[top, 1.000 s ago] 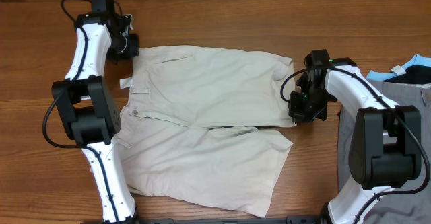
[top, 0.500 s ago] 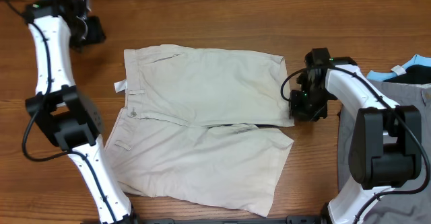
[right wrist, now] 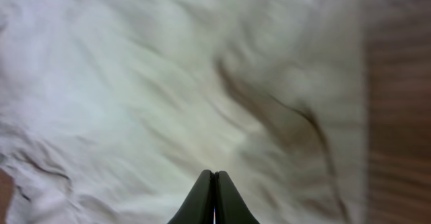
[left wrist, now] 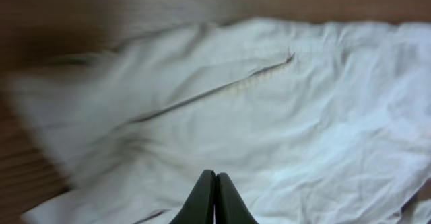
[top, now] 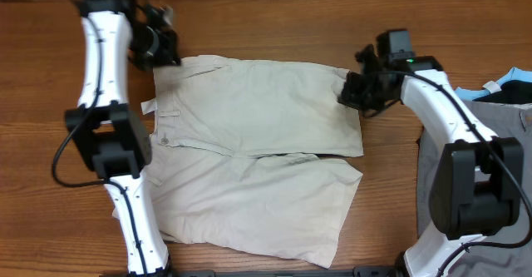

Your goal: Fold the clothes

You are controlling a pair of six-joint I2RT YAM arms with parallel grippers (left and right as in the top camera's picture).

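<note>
Overhead view: wooden tabletop [top: 274,27], brown grain running left to right.

Shorts [top: 258,111], light beige, lie spread flat at the middle of the tabletop. The waistband is at the left and both legs run to the right. The far leg lies straight. The near leg angles off toward the near edge, its hem slanted. Cloth mildly rumpled, with a pocket seam showing in the far leg.

Left arm [top: 104,69], white and black, rises from the near-left edge and reaches to the far-left corner of the shorts. Right arm [top: 440,115] rises from the near-right edge and reaches to the far-right corner, at the hem of the far leg.

Grey garment [top: 426,181] lies at the right edge, partly under the right arm and well apart from the shorts. Black and light-blue garment [top: 507,90] sits beyond it, at the far-right edge.

Left tool [top: 162,48] sits over the far end of the waistband. Left wrist view: tool [left wrist: 215,197] has its fingers pressed together, tips above pale cloth; picture blurred at the left. Whether any cloth is caught cannot be told.

Right tool [top: 349,90] sits over the hem corner. Right wrist view: tool [right wrist: 213,197] likewise pressed together, above blurred creased fabric. Grip on the cloth cannot be told.

Small white tag [top: 148,106] pokes out left of the waistband, lying on the wood.
</note>
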